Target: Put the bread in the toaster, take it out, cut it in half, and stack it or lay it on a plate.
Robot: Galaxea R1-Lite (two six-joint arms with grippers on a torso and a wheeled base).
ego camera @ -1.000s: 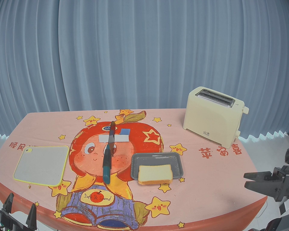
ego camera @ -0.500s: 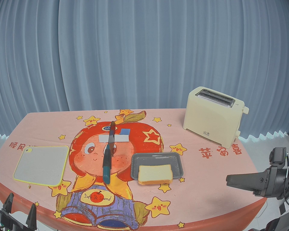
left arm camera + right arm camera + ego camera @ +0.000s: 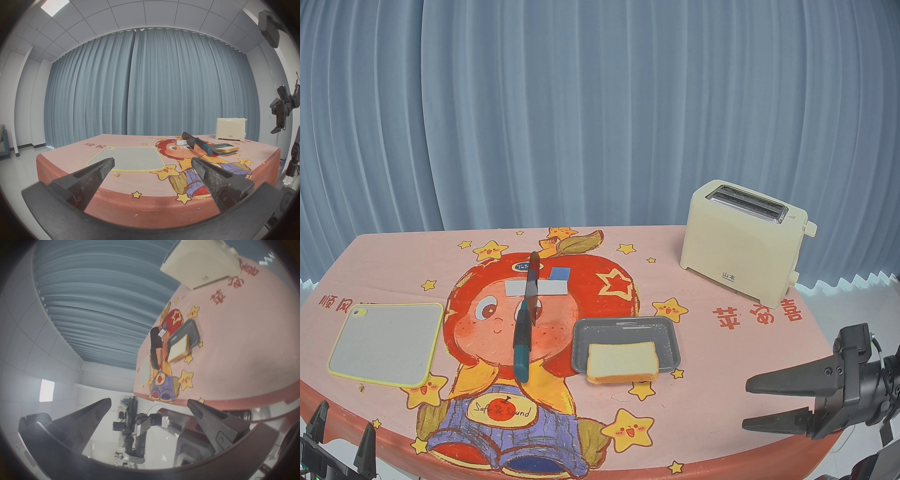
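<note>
A slice of bread (image 3: 622,361) lies half on the front rim of a grey tray (image 3: 625,331) near the table's middle; bread (image 3: 178,348) and tray (image 3: 190,330) also appear in the right wrist view. The cream toaster (image 3: 744,240) stands at the back right, slots empty. A teal-handled knife (image 3: 524,315) lies left of the tray, and a grey cutting board (image 3: 387,342) with a yellow rim sits at the left. My right gripper (image 3: 747,406) is open over the table's front right edge, well right of the bread. My left gripper (image 3: 340,431) is open below the front left edge.
The table carries a pink cartoon cloth (image 3: 737,400) and is backed by a blue curtain (image 3: 600,112). Bare cloth lies between the tray and the toaster. The left wrist view has the cutting board (image 3: 129,157), knife (image 3: 197,143) and toaster (image 3: 230,129) beyond the table edge.
My right gripper has moved left from beyond the table's right edge to over its front right corner and turned, so both fingers now show spread. The left arm has not moved.
</note>
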